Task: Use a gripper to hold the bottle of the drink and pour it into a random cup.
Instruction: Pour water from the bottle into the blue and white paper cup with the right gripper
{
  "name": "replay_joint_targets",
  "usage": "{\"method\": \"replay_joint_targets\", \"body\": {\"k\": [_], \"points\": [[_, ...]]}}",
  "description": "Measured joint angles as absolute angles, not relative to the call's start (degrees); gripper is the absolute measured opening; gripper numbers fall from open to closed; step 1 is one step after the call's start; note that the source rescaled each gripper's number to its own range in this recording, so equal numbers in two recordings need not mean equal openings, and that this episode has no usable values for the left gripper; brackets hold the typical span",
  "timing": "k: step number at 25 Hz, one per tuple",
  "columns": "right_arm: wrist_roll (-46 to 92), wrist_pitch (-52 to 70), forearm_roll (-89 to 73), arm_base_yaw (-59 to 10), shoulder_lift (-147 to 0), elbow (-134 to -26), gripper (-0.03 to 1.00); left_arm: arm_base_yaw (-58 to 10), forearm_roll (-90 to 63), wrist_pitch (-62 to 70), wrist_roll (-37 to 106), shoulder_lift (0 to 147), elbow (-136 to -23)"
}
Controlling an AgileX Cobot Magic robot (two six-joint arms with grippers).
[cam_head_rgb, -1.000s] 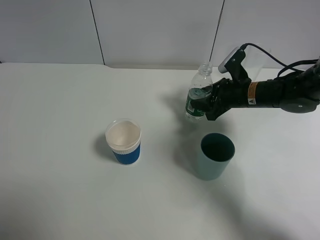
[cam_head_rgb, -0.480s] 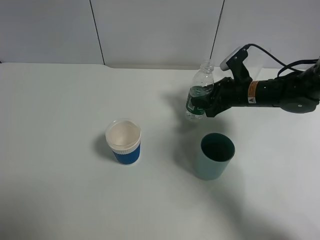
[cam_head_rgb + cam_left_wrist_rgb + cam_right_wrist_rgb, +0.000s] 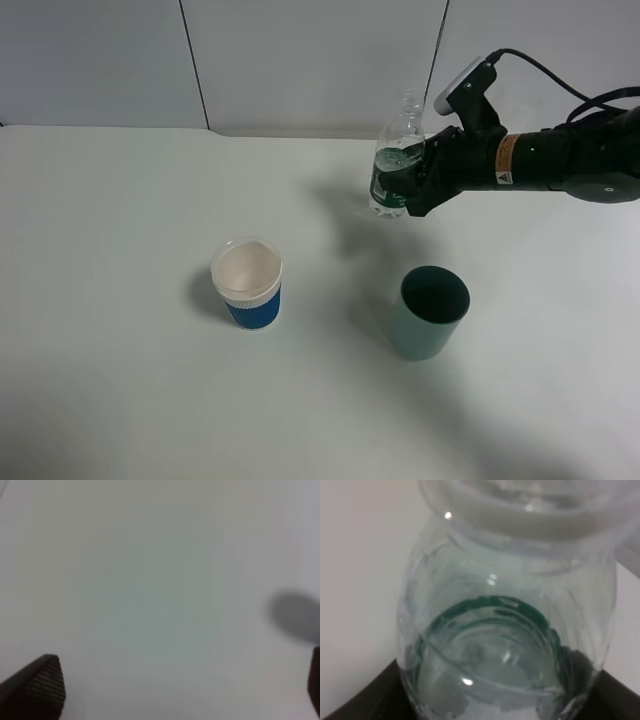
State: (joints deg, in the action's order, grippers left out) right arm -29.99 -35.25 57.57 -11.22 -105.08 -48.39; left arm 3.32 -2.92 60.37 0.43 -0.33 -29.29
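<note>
Right hand (image 3: 412, 190) closed on bottle (image 3: 398, 145) — slightly tilted, above table (image 3: 120, 250)

The clear bottle (image 3: 397, 160), dark green label, part full, sits gripped near upright in the right claw (image 3: 412, 190), well right of the cup (image 3: 247, 283); the cup stands upright, white inside, blue-sleeved.
</note>
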Motion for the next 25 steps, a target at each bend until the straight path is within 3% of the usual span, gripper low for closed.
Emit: {"method": "replay_joint_targets", "body": {"k": [11,25], "points": [[-31.05,-14.30,60.85,-25.33,-105.04,-58.02,0.00,3.32,-2.92,60.37,0.43,-0.33,-29.29],[-27.48,-6.10,70.99,-34.92,-105.04,-59.13,0.00,3.32,-2.92,60.37,0.43,-0.33,-29.29]]}}
